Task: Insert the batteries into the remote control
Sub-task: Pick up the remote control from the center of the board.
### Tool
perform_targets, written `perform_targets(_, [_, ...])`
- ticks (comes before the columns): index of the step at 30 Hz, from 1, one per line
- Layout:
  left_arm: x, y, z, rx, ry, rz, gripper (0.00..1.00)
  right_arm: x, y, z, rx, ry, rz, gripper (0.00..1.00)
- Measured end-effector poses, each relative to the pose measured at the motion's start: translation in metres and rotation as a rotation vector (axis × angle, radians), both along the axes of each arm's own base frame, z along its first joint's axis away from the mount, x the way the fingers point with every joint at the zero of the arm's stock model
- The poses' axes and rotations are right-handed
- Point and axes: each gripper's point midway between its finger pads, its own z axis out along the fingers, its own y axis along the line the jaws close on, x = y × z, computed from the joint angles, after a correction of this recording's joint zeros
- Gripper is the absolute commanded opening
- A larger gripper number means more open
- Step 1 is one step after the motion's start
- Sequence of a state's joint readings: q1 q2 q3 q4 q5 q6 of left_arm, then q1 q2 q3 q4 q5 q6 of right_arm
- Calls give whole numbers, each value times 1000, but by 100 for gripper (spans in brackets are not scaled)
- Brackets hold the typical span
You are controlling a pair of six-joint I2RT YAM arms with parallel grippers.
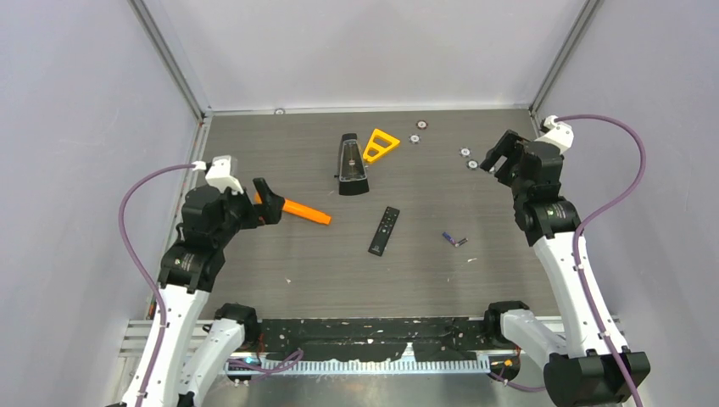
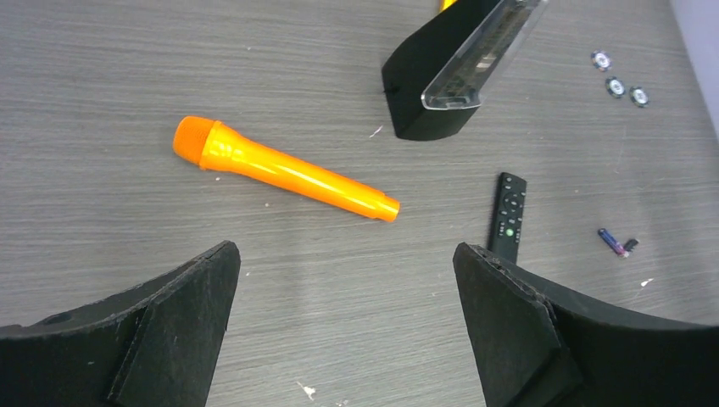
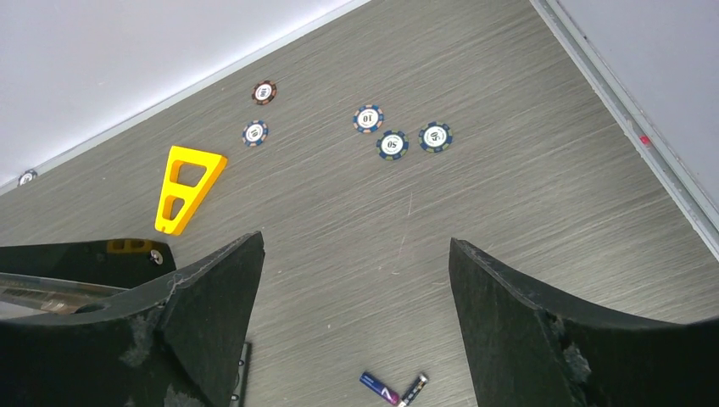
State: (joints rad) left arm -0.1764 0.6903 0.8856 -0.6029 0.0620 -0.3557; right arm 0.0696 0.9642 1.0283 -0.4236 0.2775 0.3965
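Overhead view, two nearer downward wrist views, batteries (image 1: 454, 239) in all

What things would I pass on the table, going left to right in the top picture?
Going right: orange tube → case → remote → two chips → batteries. The triangle and other chips overlap these, so I skipped them.

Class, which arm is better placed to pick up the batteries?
Right. The batteries lie on its side of the remote, and the open right gripper is nearer than the left gripper.
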Motion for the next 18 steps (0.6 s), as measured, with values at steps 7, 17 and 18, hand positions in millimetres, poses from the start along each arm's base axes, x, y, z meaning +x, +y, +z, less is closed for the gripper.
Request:
perform_targets(7, [-5,-23,-1,-63,-23,-121,100,-5,3,0,12,-30,18,83])
perform_targets(17, [-1,-102,-46,-109,164,-402,100,1,22,-24,104,24,76,77])
perform_targets(18, [-2,-113,-53,-99,181,-430,100,0,24,-30,117,38,82,77])
